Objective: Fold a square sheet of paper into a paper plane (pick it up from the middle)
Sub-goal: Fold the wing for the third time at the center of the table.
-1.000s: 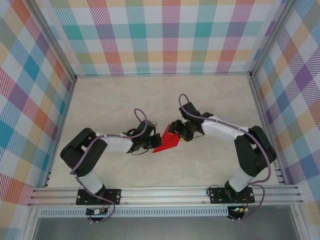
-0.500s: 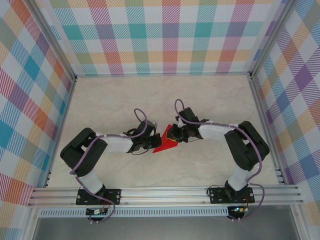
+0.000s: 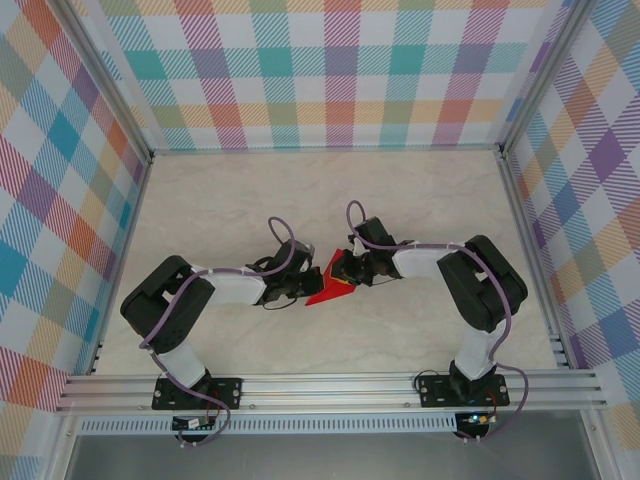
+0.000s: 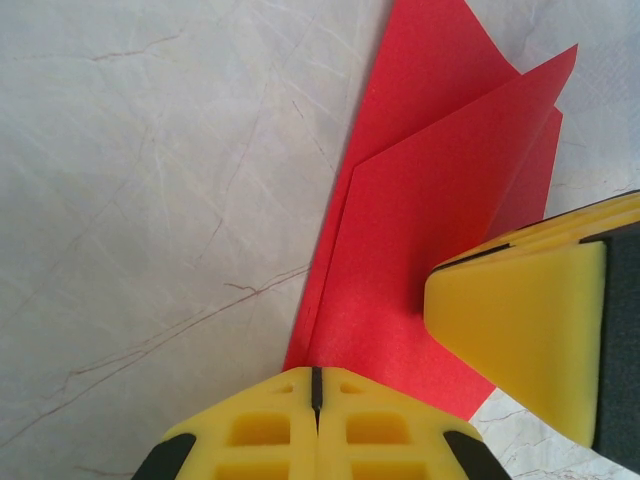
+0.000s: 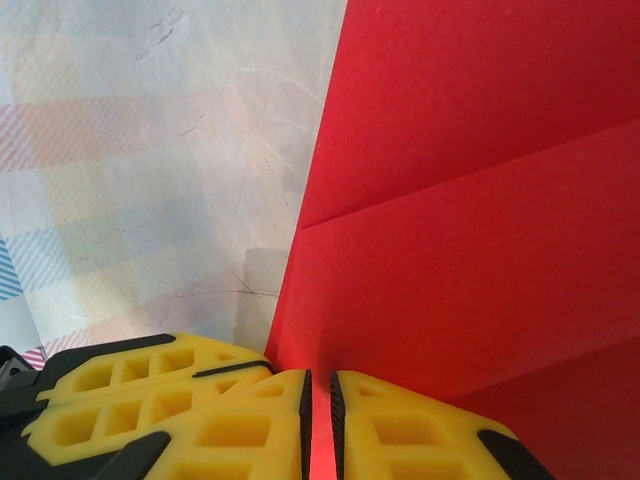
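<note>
Folding is midway: paper (image 3: 332,287) lies creased between our grippers. Our left gripper (image 4: 315,385), fingers together, seems to press its near corner; our right gripper (image 5: 318,400) is pressing down on the folded flap. Next we need a steady drag to sharpen that crease.

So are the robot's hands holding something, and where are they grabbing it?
Both hold the folded red paper: the left gripper pinches its edge in shut jaws, the right gripper presses on it from above.

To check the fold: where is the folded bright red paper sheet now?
Top view: mid-table, the folded bright red paper sheet sits between the left gripper and right gripper.
</note>
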{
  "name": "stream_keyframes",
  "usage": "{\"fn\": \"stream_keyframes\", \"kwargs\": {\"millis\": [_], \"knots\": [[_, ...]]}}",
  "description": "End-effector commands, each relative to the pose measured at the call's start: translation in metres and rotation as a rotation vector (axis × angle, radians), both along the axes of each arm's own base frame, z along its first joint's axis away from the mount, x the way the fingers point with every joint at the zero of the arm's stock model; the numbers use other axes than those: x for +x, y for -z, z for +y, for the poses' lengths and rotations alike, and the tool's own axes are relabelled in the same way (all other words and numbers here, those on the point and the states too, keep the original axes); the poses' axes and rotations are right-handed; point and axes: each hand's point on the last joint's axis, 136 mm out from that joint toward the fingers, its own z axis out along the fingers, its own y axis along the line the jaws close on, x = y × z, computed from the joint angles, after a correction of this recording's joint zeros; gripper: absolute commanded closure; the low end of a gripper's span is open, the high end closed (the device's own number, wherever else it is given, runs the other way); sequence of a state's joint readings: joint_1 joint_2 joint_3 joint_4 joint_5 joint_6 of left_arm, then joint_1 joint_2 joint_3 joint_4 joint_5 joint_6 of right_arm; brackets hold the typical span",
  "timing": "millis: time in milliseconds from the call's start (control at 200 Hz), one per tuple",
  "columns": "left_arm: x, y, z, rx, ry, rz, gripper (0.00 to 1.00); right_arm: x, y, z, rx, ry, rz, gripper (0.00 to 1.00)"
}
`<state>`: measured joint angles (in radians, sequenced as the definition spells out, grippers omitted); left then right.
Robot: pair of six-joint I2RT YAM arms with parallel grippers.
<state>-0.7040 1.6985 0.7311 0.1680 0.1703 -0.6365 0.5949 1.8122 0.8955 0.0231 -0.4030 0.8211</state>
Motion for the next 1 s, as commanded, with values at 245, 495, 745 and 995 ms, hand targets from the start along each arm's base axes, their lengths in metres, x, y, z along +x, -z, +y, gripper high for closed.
{"fn": "stream_keyframes", "kwargs": {"millis": [245,495,745,995], "knots": [[-0.02,0.034,0.039,0.169,-0.055,0.109,0.98,-0.002,0.017,-0.005,-0.016,-0.013,0.022,0.85],[-0.007,-0.001,0.026,0.126,-0.021,0.041,0.95,-0.005,0.027,-0.01,-0.05,-0.008,0.054,0.85],[-0.001,-0.05,0.006,0.0,0.028,-0.052,0.89,-0.008,0.033,-0.013,-0.065,0.002,0.081,0.85],[-0.015,-0.049,-0.011,-0.116,0.1,-0.009,0.84,-0.008,0.032,-0.011,-0.053,0.011,0.086,0.84]]}}
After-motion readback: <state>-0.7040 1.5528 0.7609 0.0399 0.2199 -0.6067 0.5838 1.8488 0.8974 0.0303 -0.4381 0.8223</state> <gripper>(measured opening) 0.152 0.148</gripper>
